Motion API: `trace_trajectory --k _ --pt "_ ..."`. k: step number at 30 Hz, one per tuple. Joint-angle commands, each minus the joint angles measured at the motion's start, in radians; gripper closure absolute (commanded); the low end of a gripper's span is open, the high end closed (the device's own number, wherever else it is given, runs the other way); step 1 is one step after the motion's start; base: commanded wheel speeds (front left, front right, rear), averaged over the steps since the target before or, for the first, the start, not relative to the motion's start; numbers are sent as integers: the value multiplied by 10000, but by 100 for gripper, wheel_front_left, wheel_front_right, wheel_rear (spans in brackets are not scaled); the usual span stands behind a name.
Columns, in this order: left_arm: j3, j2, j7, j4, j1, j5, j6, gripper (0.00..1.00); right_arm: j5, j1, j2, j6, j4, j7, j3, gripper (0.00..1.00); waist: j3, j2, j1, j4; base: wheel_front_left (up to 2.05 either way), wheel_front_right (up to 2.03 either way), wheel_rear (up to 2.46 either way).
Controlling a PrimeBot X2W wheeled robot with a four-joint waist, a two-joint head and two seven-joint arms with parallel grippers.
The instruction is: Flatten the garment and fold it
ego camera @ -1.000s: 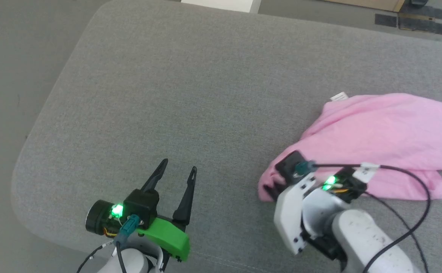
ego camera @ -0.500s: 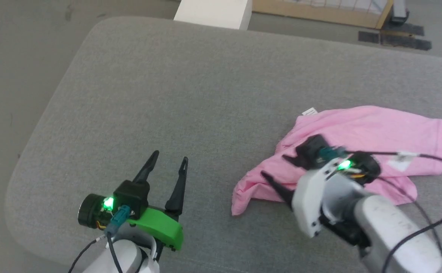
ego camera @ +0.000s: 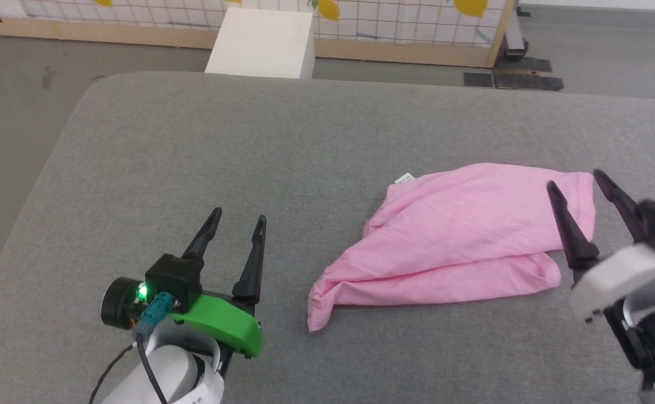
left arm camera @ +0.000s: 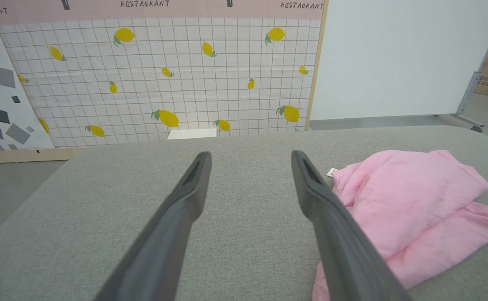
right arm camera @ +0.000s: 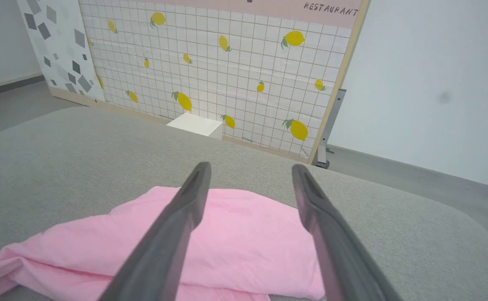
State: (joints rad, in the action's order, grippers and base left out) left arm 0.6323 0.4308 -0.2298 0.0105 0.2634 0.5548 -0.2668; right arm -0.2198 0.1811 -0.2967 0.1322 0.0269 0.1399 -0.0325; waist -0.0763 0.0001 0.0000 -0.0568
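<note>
Shorts (ego camera: 462,235), pink and rumpled (white tag (ego camera: 404,178) showing), are lying on the grey cushion (ego camera: 220,140); left gripper (ego camera: 238,215) and right gripper (ego camera: 575,179) are hovering, fingers spread, holding nothing.

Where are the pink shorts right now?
In the head view the shorts lie on the grey surface's right half, the right gripper at their right end and the left gripper apart to their left.

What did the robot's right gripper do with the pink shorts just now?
The right gripper moved off the near left corner of the pink shorts and across to their right end, where it now stands open and empty. The shorts lie loose and half folded on the grey cushion. The left gripper stayed open, apart from the shorts.
</note>
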Motion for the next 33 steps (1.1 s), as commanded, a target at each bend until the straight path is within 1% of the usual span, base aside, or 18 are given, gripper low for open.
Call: trace_trajectory --k 1,5,7,10,14,16,19,24,28,33 --pt "-28 52 41 -61 20 116 -72 0 229 -373 284 -15 147 -322 226 0 34 -1 0 186 0 0 0" --pt "-4 47 113 -95 -74 215 -86 0 755 -1294 1126 -15 585 -1030 951 0 0 -1 0 319 0 0 0" --pt "34 33 189 -72 -137 281 -84 0 956 -1665 1454 -15 789 -1251 1066 0 -14 -1 0 386 0 0 0" --pt "68 5 310 0 -202 368 -117 0 1348 -2086 1671 -15 1086 -1476 1010 0 -74 -1 0 481 0 0 0" --pt "70 5 440 -3 -130 410 -154 0 1555 -2384 1845 -15 1374 -1536 962 0 -285 -1 0 683 0 0 0" --pt "90 12 651 -67 45 475 -84 0 1600 -2387 1896 -15 1529 -1524 1000 0 -498 -1 0 829 0 0 0" --pt "229 58 1370 -143 738 571 231 0 1643 -2300 1957 -15 1809 -1462 1057 0 -993 -1 0 1066 0 0 0" --pt "701 -13 3480 107 2692 788 1037 0 1740 -2173 1984 -15 2189 -1437 1003 0 -1878 -1 0 1430 0 0 0" --pt "1068 -388 5447 697 4627 1197 1834 0 1842 -2086 2076 -15 2371 -1538 1003 0 -2678 -1 0 1816 0 0 0" --pt "1250 -792 7430 1930 6438 1820 2496 0 1945 -1937 2202 -15 2317 -1800 883 0 -3391 -1 0 2338 0 0 0"
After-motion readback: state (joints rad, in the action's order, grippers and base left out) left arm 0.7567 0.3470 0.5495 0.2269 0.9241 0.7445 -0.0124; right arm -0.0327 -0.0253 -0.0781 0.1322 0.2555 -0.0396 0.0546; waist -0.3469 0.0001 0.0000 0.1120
